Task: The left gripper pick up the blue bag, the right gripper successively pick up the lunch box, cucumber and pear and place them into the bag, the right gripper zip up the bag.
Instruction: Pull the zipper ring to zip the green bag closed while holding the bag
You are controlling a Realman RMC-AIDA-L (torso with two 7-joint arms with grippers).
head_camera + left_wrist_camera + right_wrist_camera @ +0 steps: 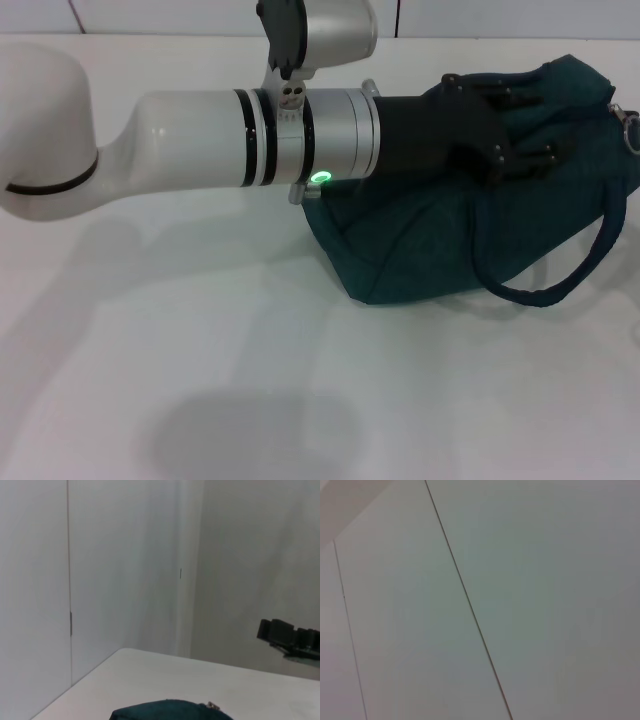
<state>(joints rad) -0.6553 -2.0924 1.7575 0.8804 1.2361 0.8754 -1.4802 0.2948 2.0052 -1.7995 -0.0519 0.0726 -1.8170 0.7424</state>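
Tabletop (250,380), white and broad, fills most of the head view. Across the upper half of that frame the left arm (190,140) reaches in from the left edge toward the right, a white elbow at the far left, then a silver-white cylinder with black rings and a small green light on its underside. At the arm's end the left gripper (535,125) lies over the top of the blue bag (430,240), its black linked fingers spread against the fabric in the upper right of the frame; whether they are parted or closed on any cloth cannot be told from here.

The bag sits slumped on the table at the right of the head view, its dark teal body sagging down to the middle right. One loop handle (570,275) hangs down and outward toward the right edge, resting on the table. A metal ring pull (630,128) shows at the bag's top corner, hard against the right edge.

In the left wrist view a curved sliver of the same teal fabric (170,710) shows at the bottom centre, with white table and pale wall panels behind. At the middle right edge of that picture a black gripper (287,635) juts in, farther off.

The right wrist view shows only pale wall panels with thin dark seams.
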